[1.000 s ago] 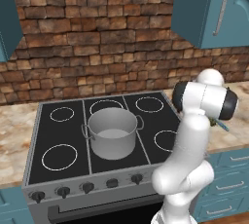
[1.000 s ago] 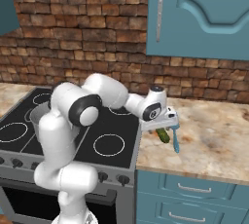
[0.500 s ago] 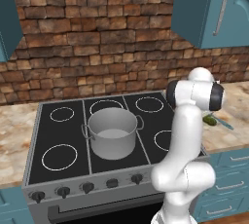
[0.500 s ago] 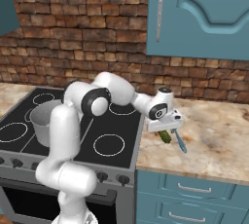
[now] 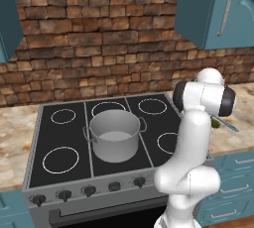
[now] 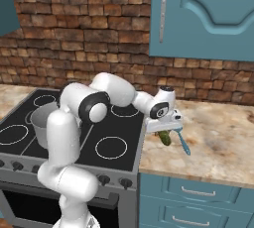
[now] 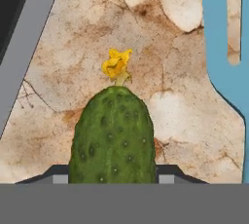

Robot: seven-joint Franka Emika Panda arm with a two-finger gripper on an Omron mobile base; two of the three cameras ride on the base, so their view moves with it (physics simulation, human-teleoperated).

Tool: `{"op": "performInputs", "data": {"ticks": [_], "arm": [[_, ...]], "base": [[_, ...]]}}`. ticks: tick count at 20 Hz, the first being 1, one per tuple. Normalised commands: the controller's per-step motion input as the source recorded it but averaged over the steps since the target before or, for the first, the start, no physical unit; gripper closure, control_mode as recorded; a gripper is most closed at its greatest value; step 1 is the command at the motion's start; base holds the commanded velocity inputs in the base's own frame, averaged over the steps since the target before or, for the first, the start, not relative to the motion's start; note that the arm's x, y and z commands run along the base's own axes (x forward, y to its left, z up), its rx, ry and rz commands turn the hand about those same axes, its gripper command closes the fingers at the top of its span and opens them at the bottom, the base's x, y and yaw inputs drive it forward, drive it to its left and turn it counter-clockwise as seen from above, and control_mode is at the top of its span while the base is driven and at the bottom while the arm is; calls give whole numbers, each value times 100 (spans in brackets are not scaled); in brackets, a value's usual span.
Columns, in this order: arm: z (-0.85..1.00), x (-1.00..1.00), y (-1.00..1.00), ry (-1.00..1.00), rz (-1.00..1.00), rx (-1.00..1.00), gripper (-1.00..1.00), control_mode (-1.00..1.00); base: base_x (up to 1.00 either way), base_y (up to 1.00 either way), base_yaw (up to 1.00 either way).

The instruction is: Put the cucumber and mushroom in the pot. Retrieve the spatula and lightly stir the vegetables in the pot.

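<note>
Kitchen sim: brick backsplash, teal cabinets, black stove [image 5: 64, 142], speckled beige counter [image 6: 218, 142] to the stove's right.

Gripper [image 6: 165, 132] is low over that counter, just right of the stove edge, pointing down. Cucumber [image 7: 113, 135] sits right between the finger tips in the hand view, dark grey tips peeking out on both sides at its base. Jaws look partly closed around it, but can't tell if they're actually clamping or if it's off the counter. From the right base view the cucumber [image 6: 164, 137] hangs directly under the hand, touching or just above the counter.

Cucumber looks: short, stubby, dark green, bumpy skin with small dark dots, rounded end, little yellow withered flower on a pale stem at the tip. Much shorter than the pot is wide.

Spatula [image 6: 181, 141] lies on the counter just right of the cucumber, teal-blue, thin handle. Hand view shows its wide flat head [image 7: 221, 43] with a slot, at the right edge. In the left base view only its far end [image 5: 227, 124] pokes out from behind the arm's elbow, next to a sliver of green.

Pot [image 5: 115, 135]: steel, straight sides, two loop handles, centre of the stove, well left of the gripper. Nothing visible inside it. From the right base view it's [image 6: 40, 121] mostly hidden behind the arm.
</note>
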Motion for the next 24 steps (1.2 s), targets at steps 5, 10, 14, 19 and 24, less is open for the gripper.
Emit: {"op": "performInputs", "data": {"ticks": [5, 10, 14, 19, 24], "arm": [[29, -56, 42, -6, 1, -1, 100, -100], [51, -47, 50, -3, 1, 0, 100, -100], [63, -19, 60, 0, 0, 0, 100, -100], [67, -25, 47, 0, 0, 0, 100, -100], [58, -6, 76, 0, 0, 0, 100, -100]], "base": [[0, 0, 0], [0, 0, 0], [0, 0, 0], [0, 0, 0], [0, 0, 0]]}}
